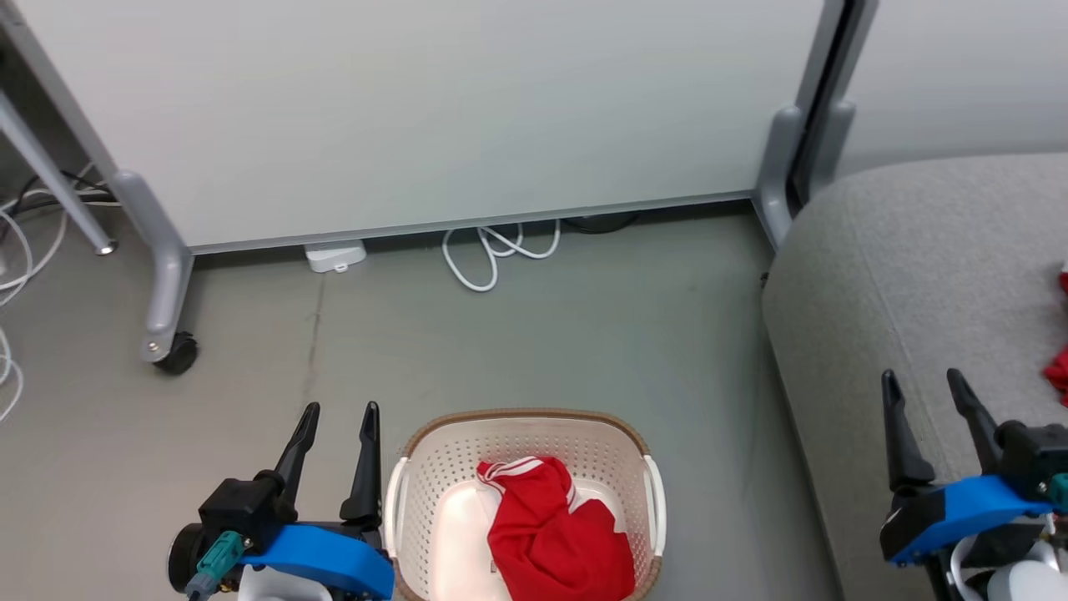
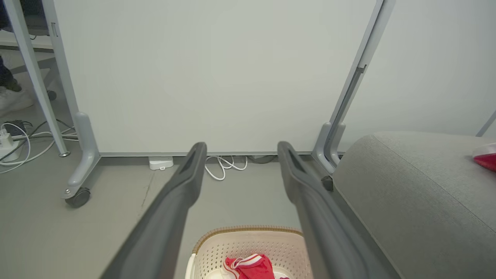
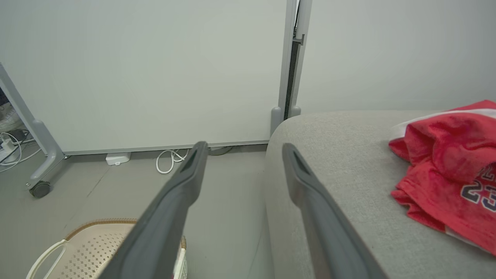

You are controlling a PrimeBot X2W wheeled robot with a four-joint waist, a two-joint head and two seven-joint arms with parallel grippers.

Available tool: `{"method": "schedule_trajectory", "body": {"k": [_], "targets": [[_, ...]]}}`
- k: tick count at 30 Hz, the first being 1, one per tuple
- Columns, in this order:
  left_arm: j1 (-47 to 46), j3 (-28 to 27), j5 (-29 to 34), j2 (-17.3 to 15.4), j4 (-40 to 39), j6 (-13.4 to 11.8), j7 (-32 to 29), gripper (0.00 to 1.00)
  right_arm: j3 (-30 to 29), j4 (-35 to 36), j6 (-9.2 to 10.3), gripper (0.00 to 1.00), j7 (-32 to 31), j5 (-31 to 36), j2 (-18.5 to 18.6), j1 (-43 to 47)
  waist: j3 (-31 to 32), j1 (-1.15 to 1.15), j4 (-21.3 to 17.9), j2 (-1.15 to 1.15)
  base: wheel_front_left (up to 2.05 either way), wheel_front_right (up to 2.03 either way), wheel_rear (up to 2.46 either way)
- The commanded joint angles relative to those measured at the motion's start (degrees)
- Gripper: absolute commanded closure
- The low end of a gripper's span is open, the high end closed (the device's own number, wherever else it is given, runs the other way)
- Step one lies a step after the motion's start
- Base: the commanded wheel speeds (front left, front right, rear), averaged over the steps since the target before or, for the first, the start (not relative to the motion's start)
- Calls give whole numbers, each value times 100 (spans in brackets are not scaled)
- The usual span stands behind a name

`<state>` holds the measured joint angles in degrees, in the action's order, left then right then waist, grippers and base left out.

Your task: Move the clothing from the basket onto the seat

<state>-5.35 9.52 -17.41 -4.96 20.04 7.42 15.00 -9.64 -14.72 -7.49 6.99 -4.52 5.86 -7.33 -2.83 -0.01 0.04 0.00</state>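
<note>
A crumpled red garment with white stripes lies inside the cream basket on the floor, at the bottom centre of the head view; it also peeks up in the left wrist view. My left gripper stands open just left of the basket, empty. A red jersey printed 23 lies on the grey seat, its edge visible at the far right. My right gripper hangs open over the seat's front corner, holding nothing.
A white partition panel on grey wheeled feet stands behind the basket. White cables and a small white box lie along its base. Bare grey floor separates basket and seat.
</note>
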Motion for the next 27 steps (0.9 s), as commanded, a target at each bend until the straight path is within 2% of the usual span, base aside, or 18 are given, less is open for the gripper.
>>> {"method": "schedule_trajectory", "body": {"k": [1,8,13,27], "targets": [[19,-67,29,16,35,8,28,0,25,187,-1,0,-49,42,-85,205,85,1,148,0,0,0,0],[40,-174,-15,7,171,8,28,0,118,638,-1,0,-220,-38,-264,604,222,1,388,0,0,0,0],[108,-254,-27,-4,220,8,28,0,216,817,-1,0,-348,-60,-297,772,289,1,415,0,0,0,0],[153,-236,0,-37,250,8,28,0,368,734,-1,0,-373,-178,-302,830,308,1,373,0,0,0,0]]}}
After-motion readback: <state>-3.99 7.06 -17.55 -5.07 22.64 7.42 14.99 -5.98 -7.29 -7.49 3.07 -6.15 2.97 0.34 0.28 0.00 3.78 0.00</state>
